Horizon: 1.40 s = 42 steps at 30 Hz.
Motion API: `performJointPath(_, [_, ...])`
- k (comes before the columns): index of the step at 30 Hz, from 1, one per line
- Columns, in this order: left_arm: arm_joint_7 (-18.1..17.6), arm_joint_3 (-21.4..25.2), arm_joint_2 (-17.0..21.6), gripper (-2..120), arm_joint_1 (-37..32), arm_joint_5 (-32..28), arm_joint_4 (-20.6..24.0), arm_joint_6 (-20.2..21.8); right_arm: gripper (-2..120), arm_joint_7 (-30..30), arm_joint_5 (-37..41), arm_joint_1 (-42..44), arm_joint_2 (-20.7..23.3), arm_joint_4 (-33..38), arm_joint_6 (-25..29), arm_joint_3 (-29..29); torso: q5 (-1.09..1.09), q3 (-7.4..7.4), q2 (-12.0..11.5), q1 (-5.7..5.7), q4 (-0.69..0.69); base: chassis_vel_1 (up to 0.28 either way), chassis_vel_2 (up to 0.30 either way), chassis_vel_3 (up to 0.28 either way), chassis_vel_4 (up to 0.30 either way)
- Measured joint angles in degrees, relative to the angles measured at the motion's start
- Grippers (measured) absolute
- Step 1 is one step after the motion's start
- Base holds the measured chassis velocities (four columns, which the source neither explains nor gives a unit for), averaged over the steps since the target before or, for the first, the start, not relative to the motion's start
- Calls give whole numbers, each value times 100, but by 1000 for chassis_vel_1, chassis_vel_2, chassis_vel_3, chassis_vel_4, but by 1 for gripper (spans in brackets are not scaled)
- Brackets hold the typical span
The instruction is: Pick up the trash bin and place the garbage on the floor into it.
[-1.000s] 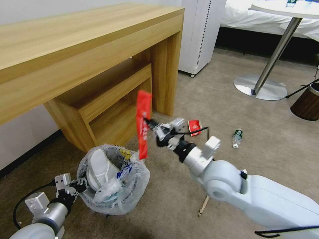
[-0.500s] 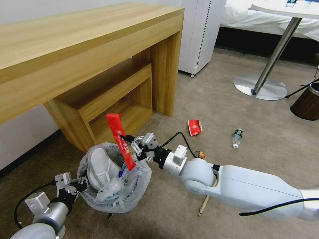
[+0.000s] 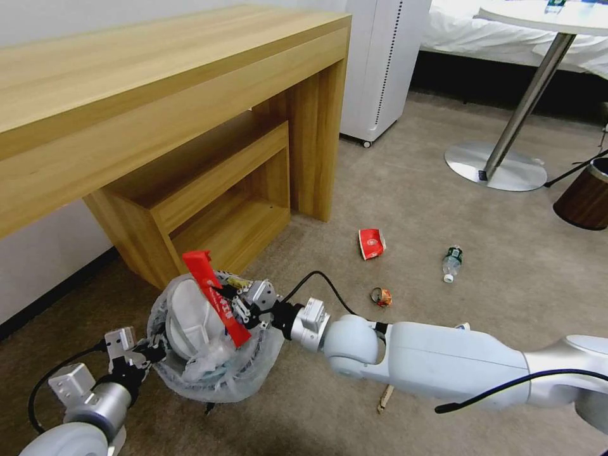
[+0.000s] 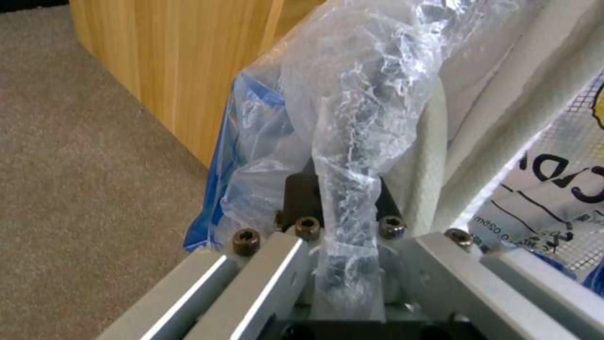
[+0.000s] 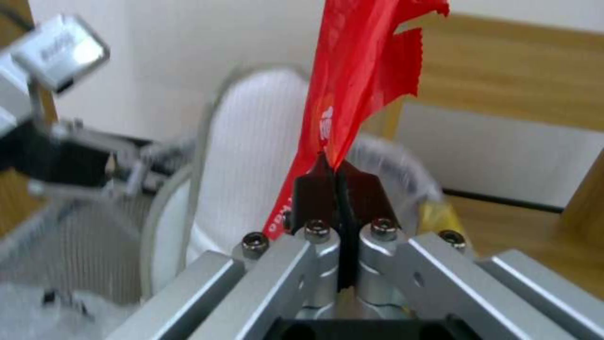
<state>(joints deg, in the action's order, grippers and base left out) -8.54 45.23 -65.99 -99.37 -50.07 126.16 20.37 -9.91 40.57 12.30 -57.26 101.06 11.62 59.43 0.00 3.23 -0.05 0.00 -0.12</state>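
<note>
R gripper [image 3: 235, 308] pinching red wrapper [image 3: 214, 296] over trash bin [image 3: 253, 361], L gripper [image 3: 147, 354] clamped on rim, slipper [image 3: 183, 316] inside.

Bag-lined trash bin [image 3: 215, 373] holds white slipper [image 3: 183, 316], red wrapper [image 3: 215, 297] slanting in; cup [image 3: 371, 243], bottle [image 3: 451, 263] on floor.

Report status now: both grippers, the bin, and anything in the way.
Left gripper shut on trash bin rim. Right gripper shut on red wrapper, over the bin. White slipper stands in the bin beneath the wrapper.
</note>
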Motion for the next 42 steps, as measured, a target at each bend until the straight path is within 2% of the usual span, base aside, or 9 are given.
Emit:
performJointPath(15, [9, -20, -20, 0, 68, -4, -49, -29, 0, -53, -190, 45, -58, -232, -34, 190, 0, 0, 0, 0, 0, 0, 0, 0, 0])
performJointPath(21, [20, -11, -33, 0, 51, -1, -33, -38, 23, -73, -174, 77, -37, -90, -24, 190, 0, 0, 0, 0, 0, 0, 0, 0, 0])
performJointPath(22, [20, -11, -33, 0, 51, -1, -33, -38, 23, -73, -174, 77, -37, -90, -24, 190, 0, 0, 0, 0, 0, 0, 0, 0, 0])
performJointPath(24, [20, 2, -35, 0, 24, 2, -8, -39, 35, -84, -171, 91, 9, -1, -8, 162, 1, 0, 0, 0, 0, 0, 0, 0, 0])
performJointPath(26, [20, 6, -35, 0, 19, 3, -5, -39, 36, -84, -169, 93, 18, 15, -5, 157, 0, 0, -1, 0, 0, 0, 0, 0, 0])
performJointPath(28, [17, 37, -33, 0, -12, 5, 9, -39, 50, -85, -144, 132, 96, 145, 2, 80, 0, 0, 0, 0, 0, 0, 0, 0, 0])
performJointPath(33, [8, 51, -19, 0, -29, 5, 18, -39, 64, -70, -110, 189, 172, 271, 11, 2, 1, 0, 0, 0, 0, 0, 0, 0, 0])
performJointPath(36, [-3, 54, -22, 0, -21, 5, 24, -38, 78, -52, -109, 226, 211, 314, 13, -30, 0, 0, 0, 0, 0, 0, 0, 0, 0])
performJointPath(42, [-6, 52, -30, 0, -13, 4, 27, -33, 96, -59, -86, 311, 226, 401, 33, -162, 1, 0, 0, 0, 0, 0, 0, 0, 0])
